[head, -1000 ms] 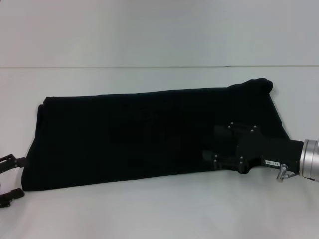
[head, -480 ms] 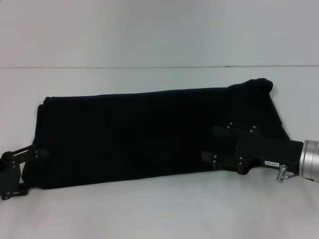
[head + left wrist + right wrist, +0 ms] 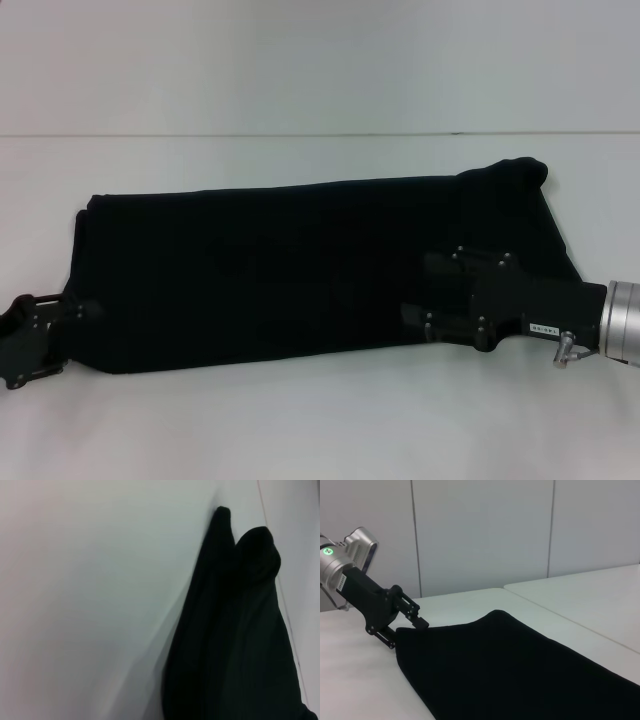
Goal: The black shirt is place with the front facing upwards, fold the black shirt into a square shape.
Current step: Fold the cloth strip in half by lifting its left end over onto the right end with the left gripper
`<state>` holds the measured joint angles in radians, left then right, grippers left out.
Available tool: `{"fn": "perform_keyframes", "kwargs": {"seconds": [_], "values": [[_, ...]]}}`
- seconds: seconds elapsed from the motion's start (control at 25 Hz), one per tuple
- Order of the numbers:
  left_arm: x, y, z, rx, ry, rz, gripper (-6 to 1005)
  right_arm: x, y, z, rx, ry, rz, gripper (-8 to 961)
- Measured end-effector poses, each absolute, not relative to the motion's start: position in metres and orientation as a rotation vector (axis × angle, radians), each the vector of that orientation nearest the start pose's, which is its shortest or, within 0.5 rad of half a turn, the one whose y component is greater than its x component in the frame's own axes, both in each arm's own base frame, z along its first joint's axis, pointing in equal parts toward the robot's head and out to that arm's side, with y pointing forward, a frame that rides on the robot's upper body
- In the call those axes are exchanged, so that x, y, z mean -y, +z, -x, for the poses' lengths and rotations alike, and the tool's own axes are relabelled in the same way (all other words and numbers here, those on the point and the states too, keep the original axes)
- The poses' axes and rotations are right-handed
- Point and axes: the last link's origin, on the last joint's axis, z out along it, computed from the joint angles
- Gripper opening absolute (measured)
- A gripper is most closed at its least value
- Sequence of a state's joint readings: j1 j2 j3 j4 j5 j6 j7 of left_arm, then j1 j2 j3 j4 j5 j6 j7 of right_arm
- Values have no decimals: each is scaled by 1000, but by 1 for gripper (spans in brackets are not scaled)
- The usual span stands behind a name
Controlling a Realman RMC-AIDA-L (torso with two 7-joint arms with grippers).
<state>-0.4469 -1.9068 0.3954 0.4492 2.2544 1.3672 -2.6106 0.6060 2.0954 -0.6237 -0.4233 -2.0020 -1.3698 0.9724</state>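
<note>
Black shirt (image 3: 310,270) folded into a long band across the white tabletop (image 3: 320,420), left pincer (image 3: 68,318) at its near-left corner with fingers spread around the cloth edge, right pincer (image 3: 425,290) low over its right part, finger state impossible to tell

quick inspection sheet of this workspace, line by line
surface: white table, bare around the cloth.
job's things: black shirt lies as a long folded band across the table, one bunched corner raised at the far right end; no lettering shows.
clutter: nothing seen.
grippers: left gripper is at the near left corner of the shirt, its fingers straddling the cloth edge in the right wrist view; right gripper lies over the shirt's right part near the front edge, fingers lost against the black cloth.
cables: nothing seen.
surroundings: pale panelled wall behind, a second white table beside.
</note>
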Motion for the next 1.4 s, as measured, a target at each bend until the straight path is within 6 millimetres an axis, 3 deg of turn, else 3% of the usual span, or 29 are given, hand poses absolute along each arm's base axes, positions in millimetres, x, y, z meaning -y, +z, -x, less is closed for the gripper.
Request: {"fn": "perform_keyframes", "kwargs": {"seconds": [0.08, 0.32, 0.96, 1.12, 1.4], "values": [[-306, 52, 381, -2785, 887, -1740, 632, -341, -43, -264, -314, 619, 2672, 777], [-306, 51, 381, -2791, 887, -1734, 393, -339, -45, -264, -306, 605, 2691, 776], [-312, 53, 377, -2736, 939, -1821, 36, -338, -52, -271, -308, 515, 2722, 777], [-318, 62, 376, -2723, 1014, -1843, 35, -339, -50, -271, -318, 527, 2706, 777], [-329, 100, 383, -2747, 1111, -1918, 35, -341, -44, -275, -378, 552, 2661, 777]]}}
